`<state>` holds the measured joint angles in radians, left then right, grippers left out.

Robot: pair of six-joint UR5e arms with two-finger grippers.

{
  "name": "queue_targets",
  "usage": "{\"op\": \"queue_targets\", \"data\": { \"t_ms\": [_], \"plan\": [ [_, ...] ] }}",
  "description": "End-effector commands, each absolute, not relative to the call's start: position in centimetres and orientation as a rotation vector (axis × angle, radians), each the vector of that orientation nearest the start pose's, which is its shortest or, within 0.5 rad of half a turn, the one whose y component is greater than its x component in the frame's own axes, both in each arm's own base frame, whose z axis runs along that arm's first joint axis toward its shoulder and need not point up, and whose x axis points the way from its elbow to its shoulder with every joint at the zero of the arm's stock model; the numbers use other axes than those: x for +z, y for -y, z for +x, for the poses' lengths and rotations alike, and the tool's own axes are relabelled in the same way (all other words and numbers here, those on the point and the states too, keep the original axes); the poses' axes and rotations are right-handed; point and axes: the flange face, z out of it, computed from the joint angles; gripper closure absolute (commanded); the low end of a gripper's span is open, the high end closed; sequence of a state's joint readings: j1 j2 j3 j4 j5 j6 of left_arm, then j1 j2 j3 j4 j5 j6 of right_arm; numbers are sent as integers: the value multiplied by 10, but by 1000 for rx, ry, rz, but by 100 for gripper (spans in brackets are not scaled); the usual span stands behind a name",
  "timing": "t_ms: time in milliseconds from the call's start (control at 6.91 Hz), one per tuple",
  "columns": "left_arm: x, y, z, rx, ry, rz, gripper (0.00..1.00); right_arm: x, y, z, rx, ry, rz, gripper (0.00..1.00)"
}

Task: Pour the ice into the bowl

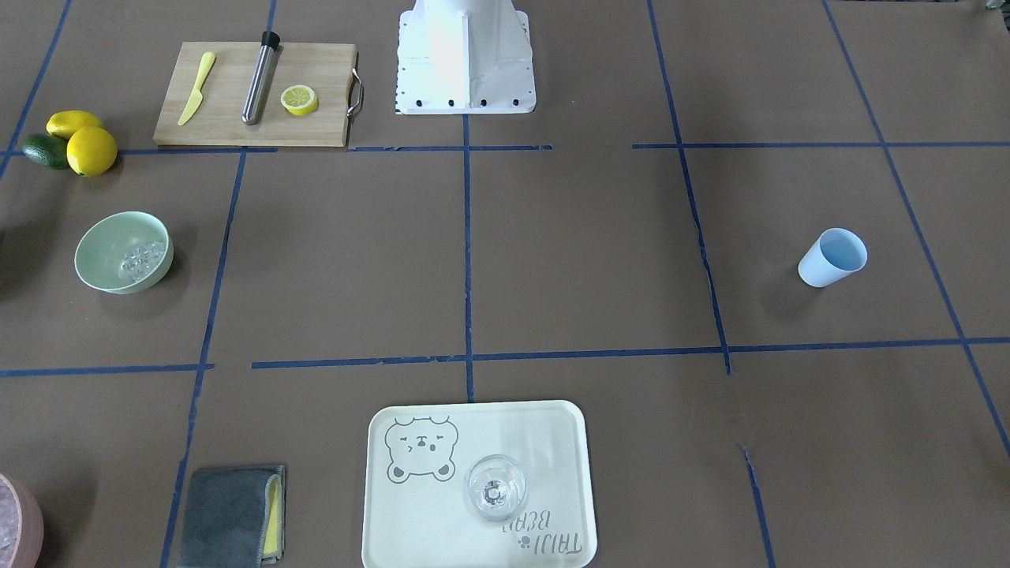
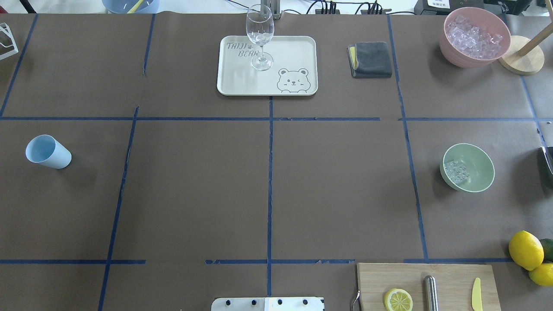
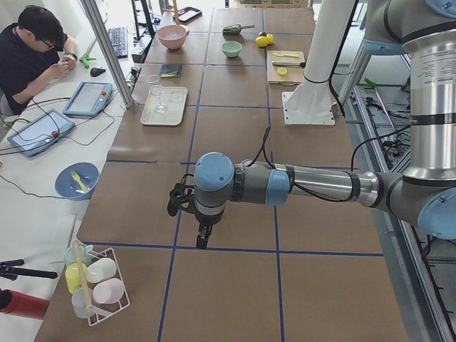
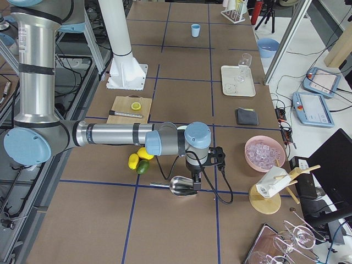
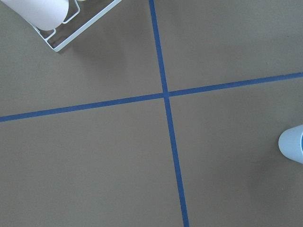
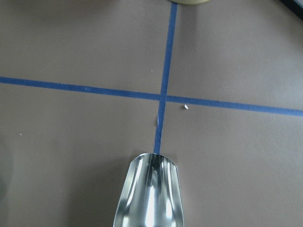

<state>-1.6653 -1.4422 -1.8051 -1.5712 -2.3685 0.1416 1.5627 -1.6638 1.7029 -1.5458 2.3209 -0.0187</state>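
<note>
The pale mint-green bowl [image 1: 124, 252] stands on the brown table, also in the overhead view [image 2: 468, 167]. A small heap of clear ice cubes [image 1: 144, 260] lies inside it [image 2: 457, 170]. My right gripper [image 4: 196, 183] shows only in the exterior right view, low over a metal scoop [image 4: 180, 186]; I cannot tell whether it is open or shut. The scoop's bowl [image 6: 150, 194] fills the bottom of the right wrist view, with no ice visible in it. My left gripper [image 3: 202, 241] shows only in the exterior left view, pointing down; I cannot tell its state.
A pink bowl [image 2: 474, 36] full of ice stands at the far right. A pale blue cup [image 2: 47, 151] stands at the left. A tray [image 2: 242, 82] holds a wine glass [image 2: 260, 34]. A cutting board [image 2: 449, 276], lemons [image 2: 525, 249] and a grey cloth [image 2: 370, 59] are nearby.
</note>
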Motion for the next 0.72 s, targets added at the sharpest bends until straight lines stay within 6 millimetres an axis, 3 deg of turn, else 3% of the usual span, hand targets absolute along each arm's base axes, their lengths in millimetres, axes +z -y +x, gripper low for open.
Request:
{"op": "queue_targets", "data": {
  "t_ms": [0, 579],
  "plan": [
    [605, 431, -103, 84, -781, 185, 0, 639, 451, 63, -37, 748, 50, 0],
    [609, 428, -102, 85, -784, 181, 0, 637, 452, 59, -44, 805, 46, 0]
  ]
}}
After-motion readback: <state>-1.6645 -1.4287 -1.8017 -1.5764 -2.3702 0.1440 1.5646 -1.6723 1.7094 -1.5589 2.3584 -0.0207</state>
